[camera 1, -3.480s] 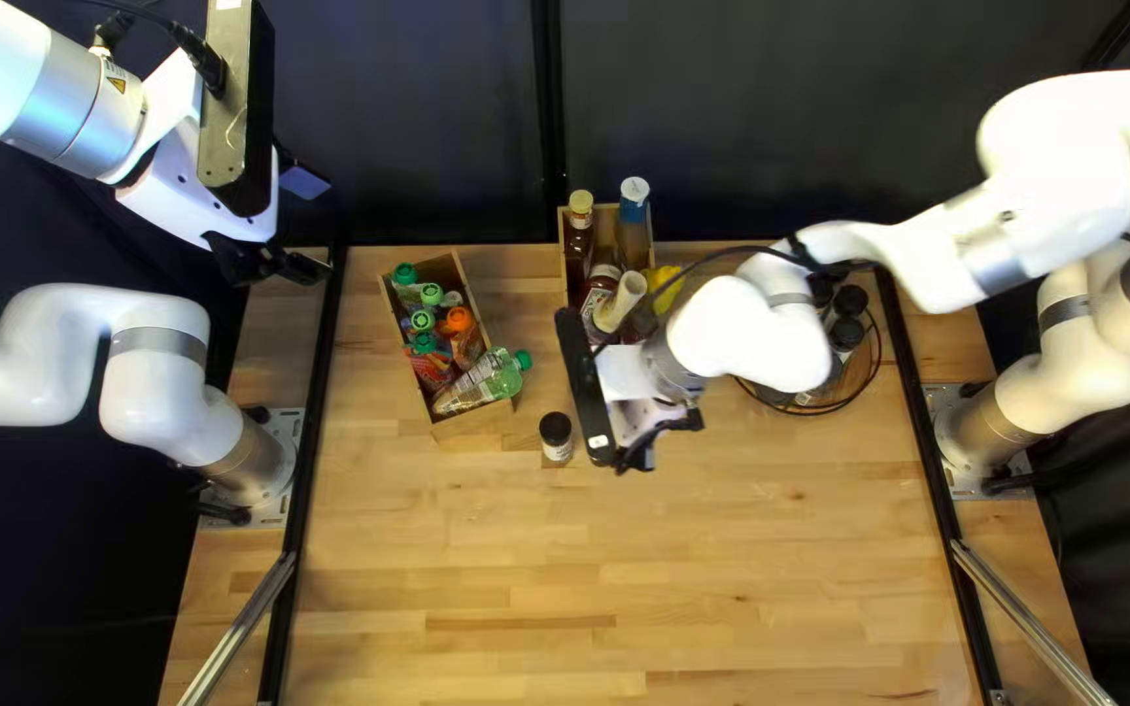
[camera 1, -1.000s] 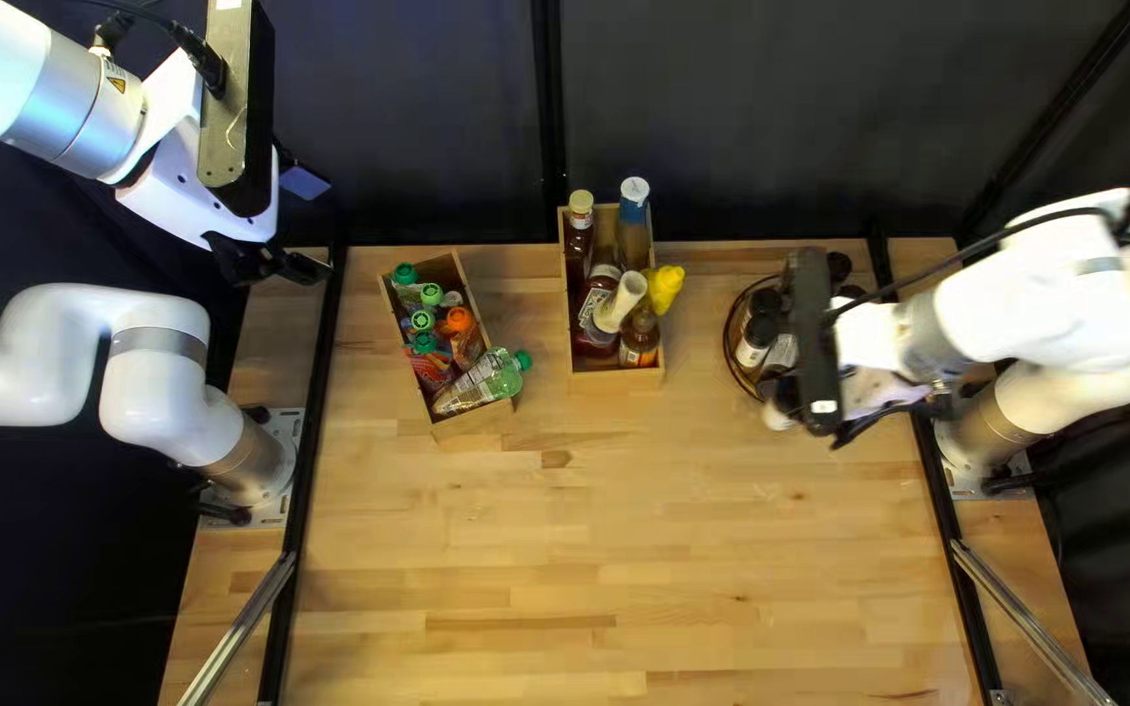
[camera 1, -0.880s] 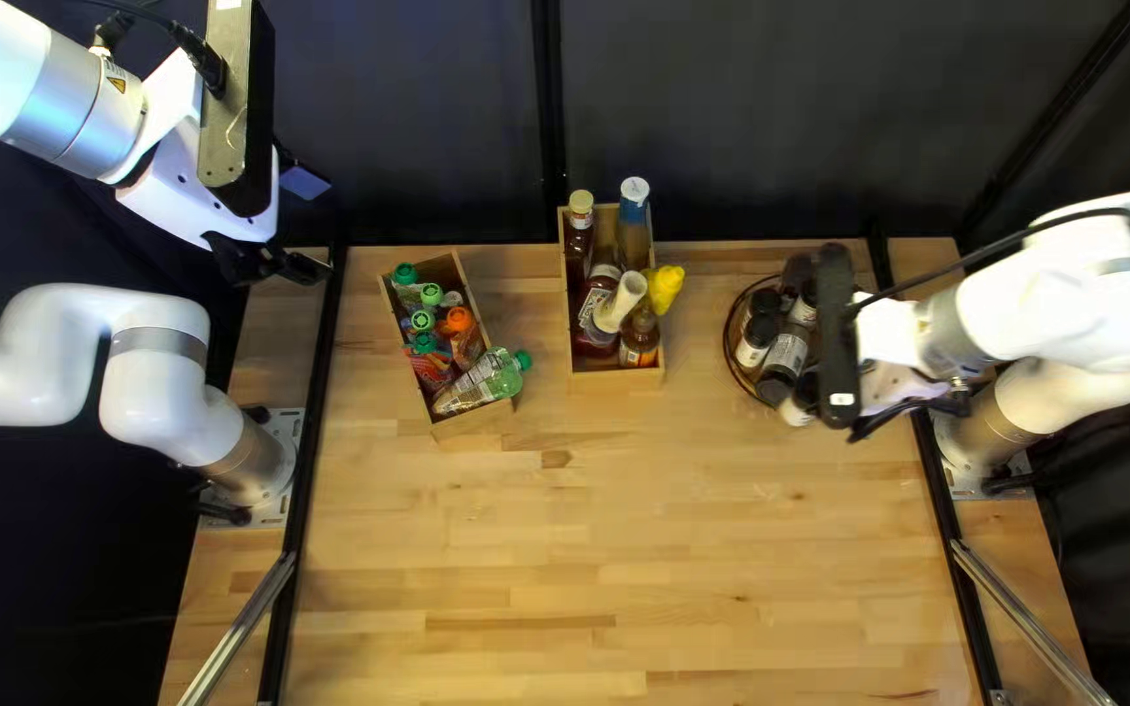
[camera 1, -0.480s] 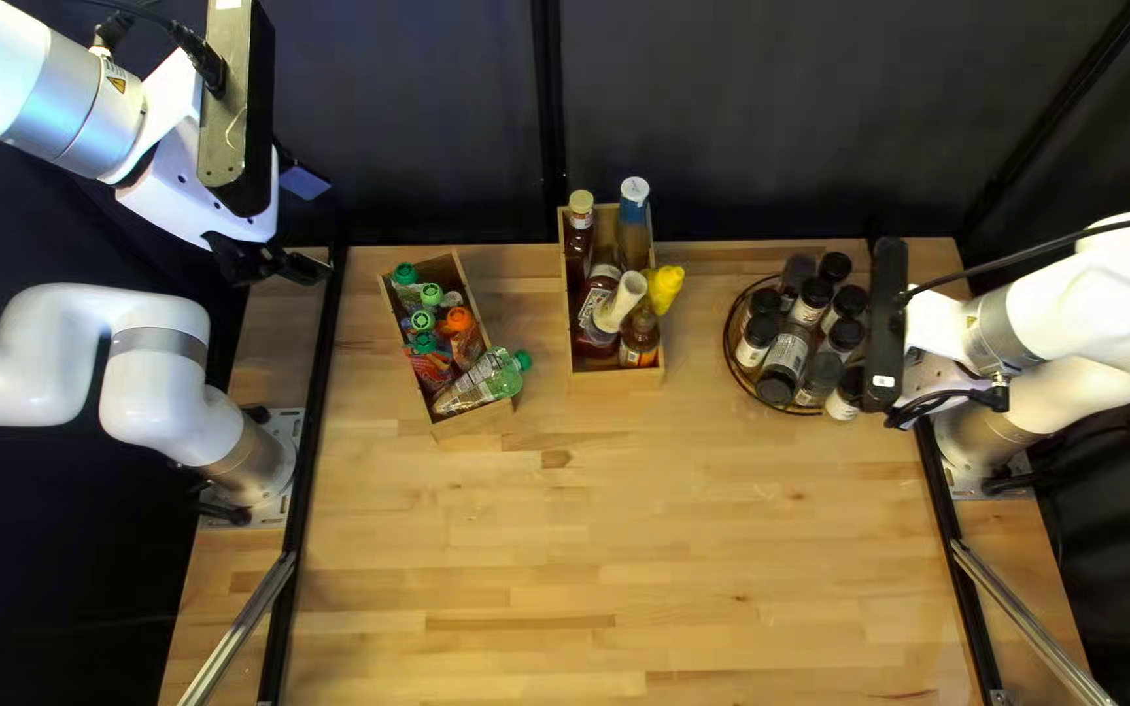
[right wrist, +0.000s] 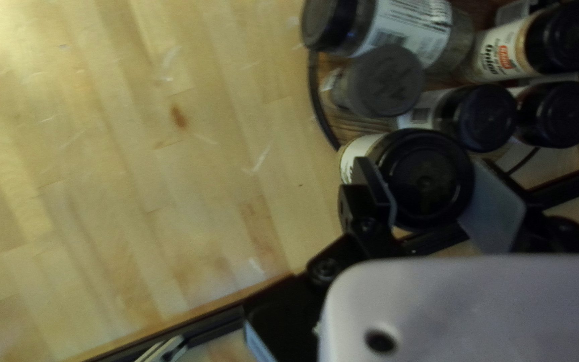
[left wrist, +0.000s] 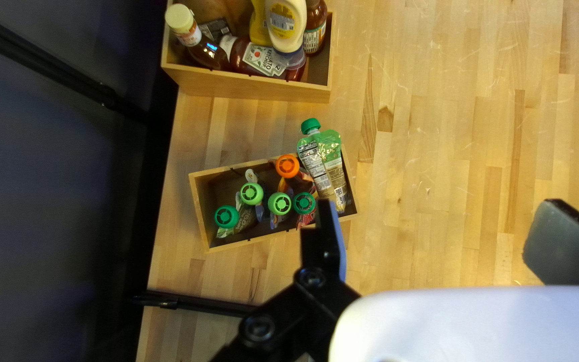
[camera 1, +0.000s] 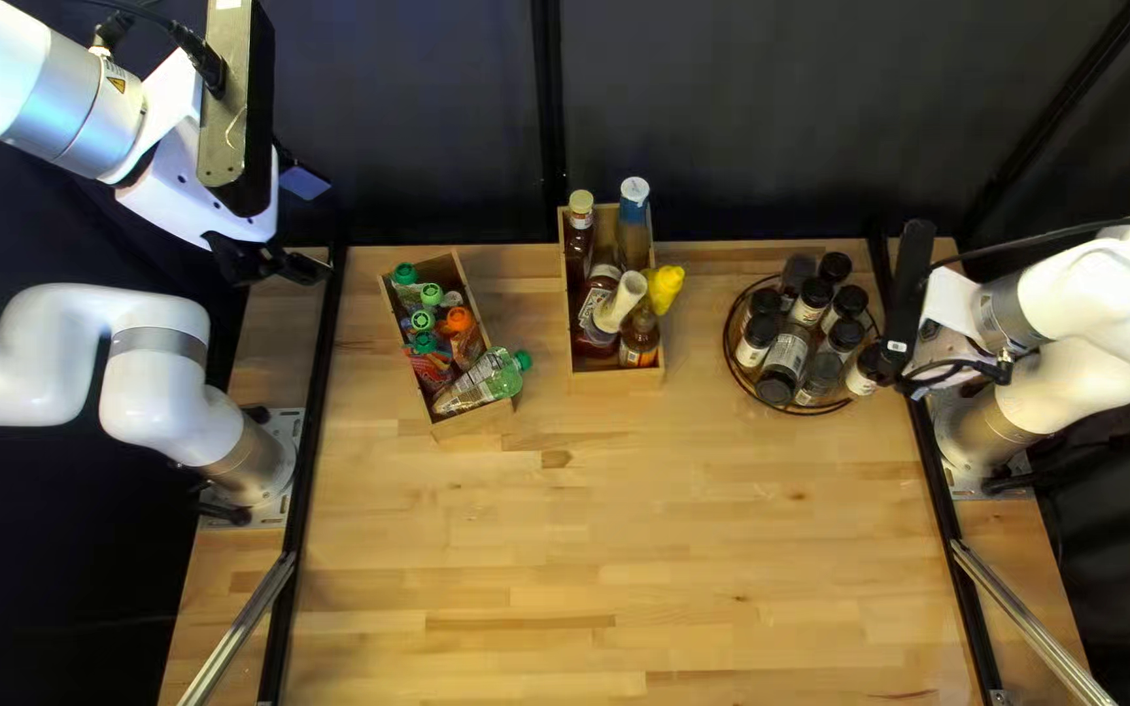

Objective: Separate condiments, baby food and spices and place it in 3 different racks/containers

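The table [camera 1: 565, 562] spreads ahead of the left gripper [camera 1: 310, 225], whose fingers stand wide apart, and the right gripper [camera 1: 890, 377], whose fingers press a spice jar from two sides. Just beside the right fingers is the round wire-rimmed rack [camera 1: 733, 366], crowded with spice jars. Well ahead of the left fingers sits the wooden condiment box [left wrist: 256, 86]; the wooden baby food box [left wrist: 200, 213] is nearer them. The condiment box holds sauce bottles, among them a pale squeeze bottle [left wrist: 285, 25] and a yellow bottle [camera 1: 665, 285]. In the nearer box are baby food pouches, one green pouch [left wrist: 324, 164] slanting across its end. The gripped spice jar [right wrist: 425, 179] tilts between the right fingers at the rack's edge; I can't tell whether it touches the rack. Smallest are the pouch caps: an orange cap [left wrist: 287, 165] and several green ones, ahead of the left fingers.
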Robot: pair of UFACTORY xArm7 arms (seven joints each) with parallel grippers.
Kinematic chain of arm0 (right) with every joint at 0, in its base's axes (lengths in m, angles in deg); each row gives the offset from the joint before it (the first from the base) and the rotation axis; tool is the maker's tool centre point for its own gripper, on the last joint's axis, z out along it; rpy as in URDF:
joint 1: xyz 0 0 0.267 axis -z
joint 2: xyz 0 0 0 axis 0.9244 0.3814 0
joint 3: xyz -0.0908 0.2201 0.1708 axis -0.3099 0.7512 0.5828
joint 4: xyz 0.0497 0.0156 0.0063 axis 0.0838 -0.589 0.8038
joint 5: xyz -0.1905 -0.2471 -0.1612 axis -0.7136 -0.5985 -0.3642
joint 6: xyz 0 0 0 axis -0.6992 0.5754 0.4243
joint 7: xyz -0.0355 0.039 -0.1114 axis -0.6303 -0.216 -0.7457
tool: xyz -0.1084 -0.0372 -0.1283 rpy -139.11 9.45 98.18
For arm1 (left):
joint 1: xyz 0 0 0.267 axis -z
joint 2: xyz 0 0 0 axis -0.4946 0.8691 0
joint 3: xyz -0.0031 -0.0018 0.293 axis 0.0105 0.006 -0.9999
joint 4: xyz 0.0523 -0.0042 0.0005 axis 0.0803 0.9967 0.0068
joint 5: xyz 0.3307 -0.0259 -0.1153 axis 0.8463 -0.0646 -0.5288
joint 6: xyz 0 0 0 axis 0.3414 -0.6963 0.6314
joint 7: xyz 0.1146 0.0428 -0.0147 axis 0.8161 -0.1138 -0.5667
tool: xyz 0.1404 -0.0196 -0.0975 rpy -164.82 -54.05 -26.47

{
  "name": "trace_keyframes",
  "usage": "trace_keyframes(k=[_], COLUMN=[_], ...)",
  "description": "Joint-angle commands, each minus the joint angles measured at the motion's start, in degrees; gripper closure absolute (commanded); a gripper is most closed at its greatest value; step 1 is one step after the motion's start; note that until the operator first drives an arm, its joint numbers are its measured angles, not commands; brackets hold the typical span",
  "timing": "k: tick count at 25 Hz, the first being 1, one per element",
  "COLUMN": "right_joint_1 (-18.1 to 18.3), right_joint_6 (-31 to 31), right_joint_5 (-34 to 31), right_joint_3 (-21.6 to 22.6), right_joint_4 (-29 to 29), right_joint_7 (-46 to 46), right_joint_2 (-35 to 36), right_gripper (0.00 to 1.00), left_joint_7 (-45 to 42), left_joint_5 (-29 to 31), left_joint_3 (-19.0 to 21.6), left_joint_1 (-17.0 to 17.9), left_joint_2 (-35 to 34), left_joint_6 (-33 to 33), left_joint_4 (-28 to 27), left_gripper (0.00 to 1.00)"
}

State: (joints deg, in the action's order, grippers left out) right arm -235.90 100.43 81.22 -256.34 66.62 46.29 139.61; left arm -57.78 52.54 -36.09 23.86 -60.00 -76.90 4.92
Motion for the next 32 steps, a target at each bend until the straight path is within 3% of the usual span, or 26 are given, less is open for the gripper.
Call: trace_keyframes(k=[1,16,17,18,19,20,21,23,29,30,31,32], right_joint_1=[1.2,2.3,2.2,2.2,2.2,2.2,2.1,2.1,2.1,6.6,6.6,0.5], right_joint_6=[-2.1,-9.5,-9.6,-9.9,-10.2,-10.3,-10.2,-10.2,-10.2,-8.3,-8.3,-7.9], right_joint_5=[-0.9,-1.5,-1.5,-1.5,-1.5,-1.5,-1.4,-1.4,-1.4,8.6,8.6,-0.9], right_joint_3=[-1.3,-3.0,-3.0,-3.1,-3.2,-3.3,-3.4,-3.4,-3.4,3.6,3.6,-3.3], right_joint_4=[-1.3,-6.4,-6.5,-6.4,-6.2,-6.1,-6.0,-6.0,-6.0,-4.7,-4.7,-2.9], right_joint_7=[-0.9,-1.9,-2.0,-2.1,-2.2,-2.3,-2.4,-2.4,-2.4,-10.3,-10.3,-3.9], right_joint_2=[-0.3,-1.5,-1.6,-2.1,-2.7,-2.9,-2.9,-2.9,-2.9,-2.1,-2.1,-4.2], right_gripper=[1.0,1.0,0.92,0.69,0.63,0.39,0.26,0.17,0.14,0.11,0.05,0.0], left_joint_7=[0.0,0.0,0.0,0.0,0.0,0.0,0.0,0.0,0.0,0.0,0.0,0.0], left_joint_5=[0.0,0.0,0.0,0.0,0.0,0.0,0.0,0.0,0.0,0.0,0.0,0.0], left_joint_3=[0.0,0.0,0.0,0.0,0.0,0.0,0.0,0.0,0.0,0.0,0.0,0.0], left_joint_1=[0.0,0.0,0.0,0.0,0.0,0.0,0.0,0.0,0.0,0.0,0.0,0.0], left_joint_2=[0.0,0.0,0.0,0.0,0.0,0.0,0.0,0.0,0.0,0.0,0.0,0.0], left_joint_6=[0.0,0.0,0.0,0.0,0.0,0.0,0.0,0.0,0.0,0.0,0.0,0.0], left_joint_4=[0.0,0.0,0.0,0.0,0.0,0.0,0.0,0.0,0.0,0.0,0.0,0.0], left_gripper=[0.0,0.0,0.0,0.0,0.0,0.0,0.0,0.0,0.0,0.0,0.0,0.0])
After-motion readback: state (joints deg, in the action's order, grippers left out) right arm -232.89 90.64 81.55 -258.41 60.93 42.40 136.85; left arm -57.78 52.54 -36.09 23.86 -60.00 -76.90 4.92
